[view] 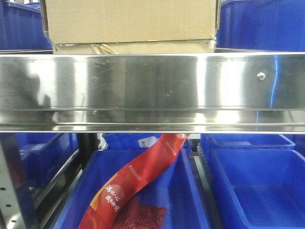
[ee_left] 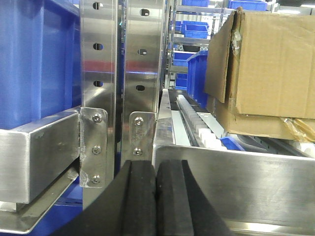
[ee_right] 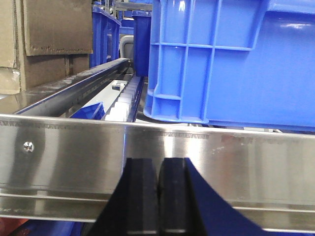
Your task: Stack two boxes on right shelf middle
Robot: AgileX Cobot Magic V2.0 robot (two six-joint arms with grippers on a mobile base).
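Note:
Two cardboard boxes are stacked on the steel shelf: an upper box [view: 128, 19] on a flatter lower box [view: 133, 47]. In the left wrist view the upper box [ee_left: 266, 59] and the lower box [ee_left: 246, 123] stand at the right, behind the shelf's front rail [ee_left: 236, 182]. In the right wrist view the upper box [ee_right: 54, 24] shows at the far left. My left gripper [ee_left: 156, 169] is shut and empty, low in front of the rail. My right gripper [ee_right: 158, 169] is shut and empty, in front of the same rail [ee_right: 74, 157].
Steel shelf uprights [ee_left: 142, 73] stand left of the boxes. A large blue bin [ee_right: 231, 59] sits on the shelf to the right of the boxes. Below the shelf, blue bins [view: 257, 186] hold a red packet [view: 133, 181]. More blue bins [view: 262, 24] stand behind.

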